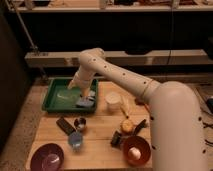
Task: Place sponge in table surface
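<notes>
The sponge [85,103] is a blue-grey block lying at the front right corner of the green tray [54,98], at the left back of the wooden table [100,131]. My gripper [87,94] hangs from the white arm that reaches in from the right. It is directly above the sponge, well clear of its top. The wrist hides part of the sponge's back edge.
A white cup [114,101] stands just right of the tray. In front are a dark block [64,124], a small metal cup [80,123], a blue cup [76,140], a purple bowl [47,157], an orange fruit [127,126] and an orange bowl [136,150].
</notes>
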`<state>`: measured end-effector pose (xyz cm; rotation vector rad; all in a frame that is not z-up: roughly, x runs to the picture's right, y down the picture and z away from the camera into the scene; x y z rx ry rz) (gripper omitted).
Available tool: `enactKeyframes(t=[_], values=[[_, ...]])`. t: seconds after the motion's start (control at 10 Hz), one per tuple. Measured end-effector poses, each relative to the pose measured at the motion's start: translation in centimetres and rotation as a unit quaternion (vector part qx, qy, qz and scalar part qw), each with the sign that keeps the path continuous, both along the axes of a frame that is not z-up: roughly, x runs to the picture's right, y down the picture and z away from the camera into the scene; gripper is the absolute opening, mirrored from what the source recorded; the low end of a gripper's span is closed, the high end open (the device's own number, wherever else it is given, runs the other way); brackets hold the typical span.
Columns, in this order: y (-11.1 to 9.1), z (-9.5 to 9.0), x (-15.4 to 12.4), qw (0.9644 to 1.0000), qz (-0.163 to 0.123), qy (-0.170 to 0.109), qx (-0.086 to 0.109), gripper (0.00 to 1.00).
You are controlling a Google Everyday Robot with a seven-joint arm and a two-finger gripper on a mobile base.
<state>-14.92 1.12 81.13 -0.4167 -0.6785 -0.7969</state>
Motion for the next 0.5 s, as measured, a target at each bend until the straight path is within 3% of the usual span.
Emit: enactKeyframes(t=[0.2,0.5], values=[[1.6,2.6,1.5,0.9995,-0.017,0.023,0.015,0.65],[3.7,5.0,1.7,0.9980,-0.050,0.035,0.017,0.65]])
